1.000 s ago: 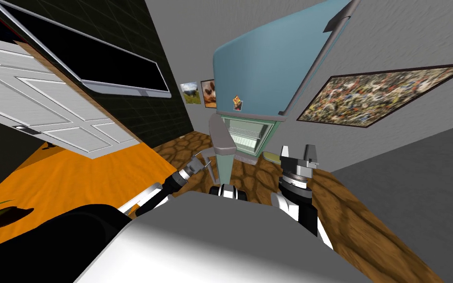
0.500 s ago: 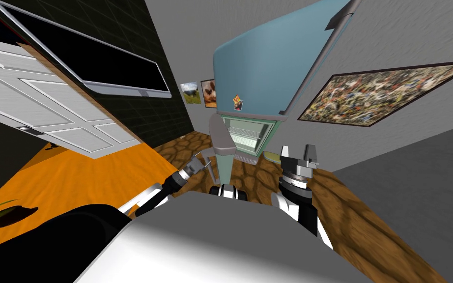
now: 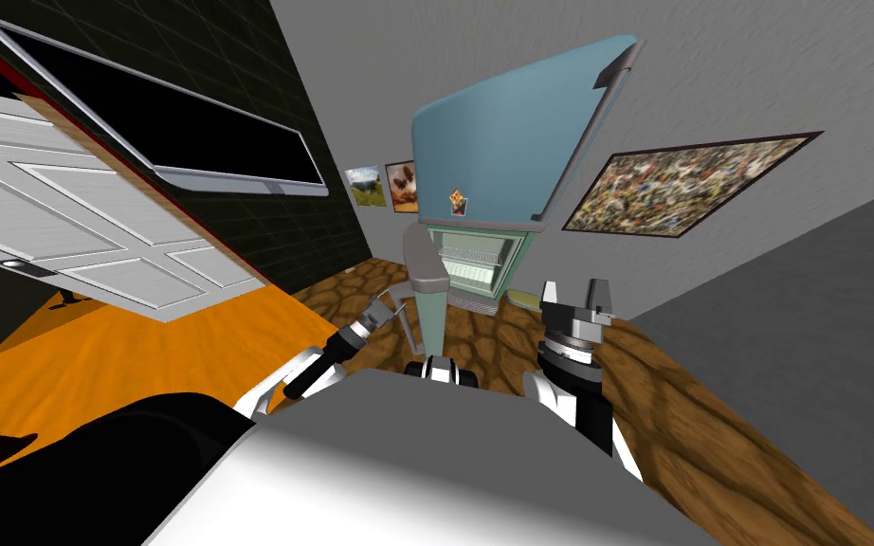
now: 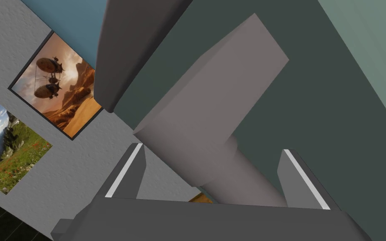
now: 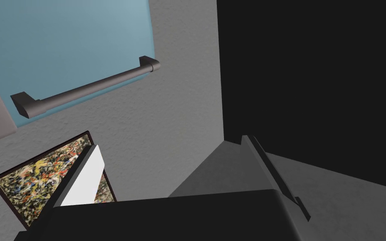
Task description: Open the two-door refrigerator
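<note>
The blue refrigerator (image 3: pixel 501 123) stands against the far wall. Its upper door (image 5: pixel 62 37) is shut, with a long grey handle (image 5: pixel 87 88). The lower door (image 3: pixel 430 303) is swung out toward me, and white shelves (image 3: pixel 471 265) show in the compartment behind it. My left gripper (image 3: pixel 390 308) is at that door's outer face. In the left wrist view its fingers (image 4: pixel 125 175) stand apart on either side of the grey handle (image 4: pixel 204 117) without pressing it. My right gripper (image 3: pixel 573 299) is raised to the right of the door, open and empty (image 5: pixel 170 142).
A white panelled door (image 3: pixel 94 227) and a dark screen (image 3: pixel 189 142) lie to the left. A large framed painting (image 3: pixel 686 185) hangs right of the refrigerator. A pale flat thing (image 3: pixel 523 300) lies on the brown stone floor (image 3: pixel 672 408) by the refrigerator's base.
The whole head view has shifted, so I have moved: the refrigerator looks a little farther off. My left gripper stays at the lower door's handle. The right arm looks unchanged.
</note>
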